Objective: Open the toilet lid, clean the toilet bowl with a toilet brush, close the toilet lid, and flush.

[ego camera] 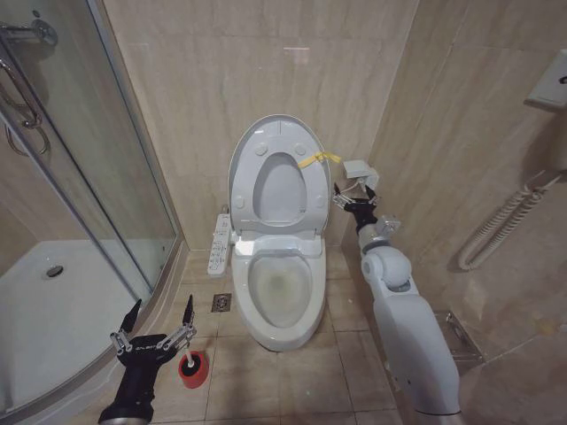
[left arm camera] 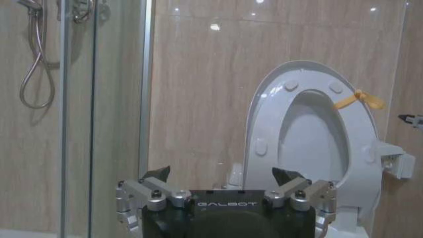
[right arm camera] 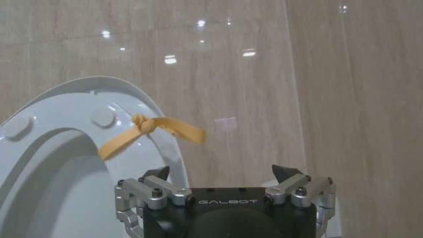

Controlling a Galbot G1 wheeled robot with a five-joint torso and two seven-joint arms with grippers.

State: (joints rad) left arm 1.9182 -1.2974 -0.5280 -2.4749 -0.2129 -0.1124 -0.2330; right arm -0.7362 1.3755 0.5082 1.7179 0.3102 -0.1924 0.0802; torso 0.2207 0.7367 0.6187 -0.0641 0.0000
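Right gripper (ego camera: 351,202) spread, empty, up beside raised toilet lid (ego camera: 266,142), close to yellow strap (ego camera: 317,159) but apart from it; left gripper (ego camera: 159,323) also spread, empty, well above floor and red holder cup (ego camera: 193,369), nothing pinched.

Progress, judged: lid-opening step done, lid upright against wall tiles (ego camera: 213,80), ring seat (ego camera: 276,190) up with it; toilet bowl (ego camera: 282,288) exposed, yellowish stain inside; scrubbing not started; toilet brush (ego camera: 189,359) sitting in cup, white handle visible, head hidden inside; closing and flushing left.

Surroundings: side control panel (ego camera: 219,243) left of bowl; floor drain (ego camera: 221,303) between cup and bowl; glass shower enclosure (ego camera: 80,204) hard on left, tight room for left arm; coiled white hose (ego camera: 505,221) and wall fitting on right wall; small white box (ego camera: 359,170) by right gripper.

Possible obstruction: right arm (ego camera: 403,328) stretched along bowl's right side, likely crowding any brush approach from there; strap dangling at lid edge, snag risk.
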